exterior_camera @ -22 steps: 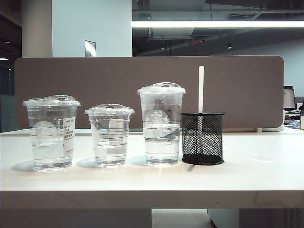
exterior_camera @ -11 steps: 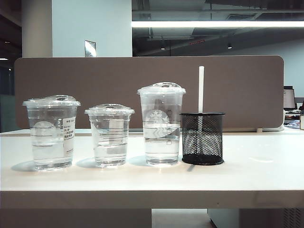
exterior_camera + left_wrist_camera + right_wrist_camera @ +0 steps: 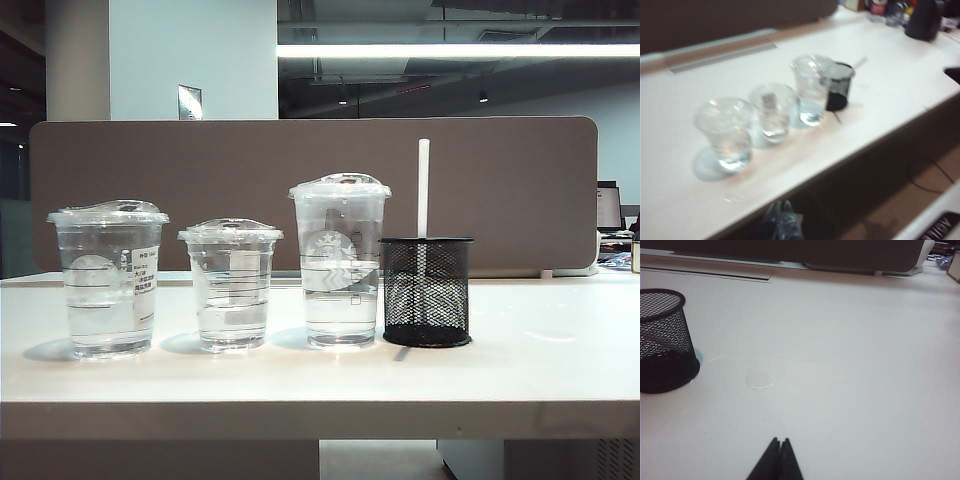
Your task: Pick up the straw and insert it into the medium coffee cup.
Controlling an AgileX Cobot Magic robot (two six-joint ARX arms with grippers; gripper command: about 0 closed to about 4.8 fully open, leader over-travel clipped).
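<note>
The table [image 3: 560, 370] fills the lower half of the exterior view, and neither arm shows there. Along it stand three clear lidded cups and, right of centre, a black mesh holder [image 3: 427, 292]. The medium coffee cup [image 3: 108, 278] is the widest one, at the far left of the row, sticker on its side; the short cup [image 3: 231, 284] and the tall logo cup [image 3: 340, 262] stand between it and the holder.

The straw [image 3: 423, 188] stands upright in the holder, its long axis vertical, its top well above every lid (a grip from the side near the top looks the likely way in).

Now the grippers. In the right wrist view the right gripper [image 3: 776, 460] sits at the bottom centre, tips pressed together and empty, with the holder [image 3: 662, 340] at the frame's left edge, near. In the blurred left wrist view the left gripper [image 3: 781, 220] is at the bottom centre, below the table edge; its fingers are closed and empty. From there the holder [image 3: 839, 90] lies at upper right, beyond all three cups. So the right arm looks the nearer to the straw.
</note>
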